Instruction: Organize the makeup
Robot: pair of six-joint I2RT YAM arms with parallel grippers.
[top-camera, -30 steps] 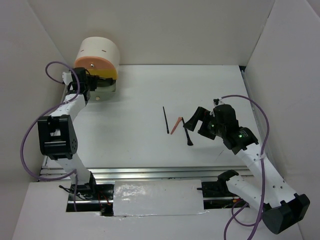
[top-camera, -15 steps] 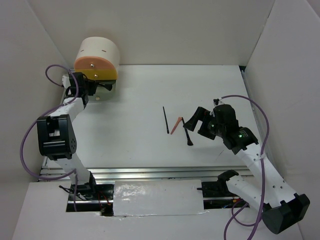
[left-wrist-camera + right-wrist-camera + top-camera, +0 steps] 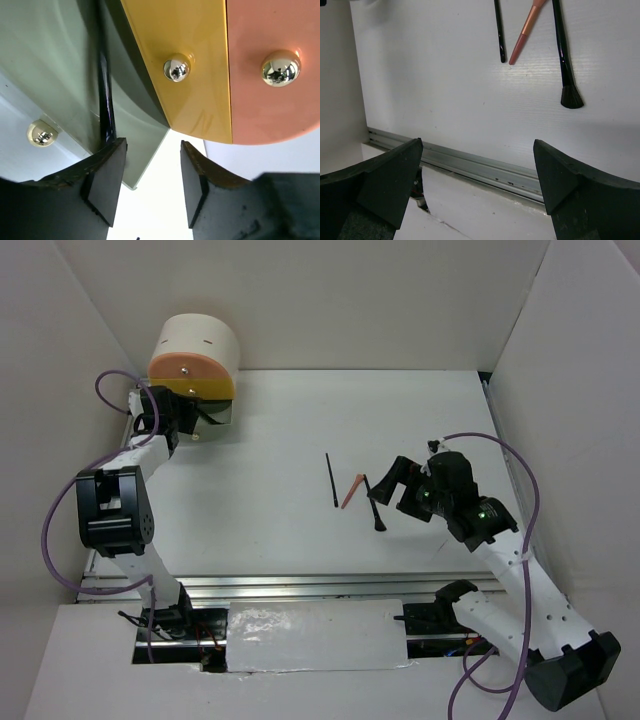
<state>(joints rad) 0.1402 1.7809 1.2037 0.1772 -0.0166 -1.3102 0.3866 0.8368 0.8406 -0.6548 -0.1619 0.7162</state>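
Three makeup items lie mid-table: a thin black stick (image 3: 331, 480), a coral stick (image 3: 353, 490) and a black brush (image 3: 375, 508). In the right wrist view they are the black stick (image 3: 498, 30), coral stick (image 3: 525, 35) and brush (image 3: 565, 55). My right gripper (image 3: 392, 485) (image 3: 477, 170) is open wide and empty, just right of the brush. My left gripper (image 3: 192, 418) (image 3: 152, 175) is open and empty at the round drawer box (image 3: 195, 350). A grey-green drawer (image 3: 55, 75) is swung out, with a black stick (image 3: 103, 90) lying in it, beside my left finger (image 3: 105, 180).
The yellow drawer front (image 3: 195, 75) and the coral drawer front (image 3: 270, 70) are shut, each with a metal knob. White walls stand at the left, back and right. An aluminium rail (image 3: 300, 585) runs along the table's near edge.
My left gripper has moved slightly down by the open drawer. The right arm and the three items on the table have barely moved.
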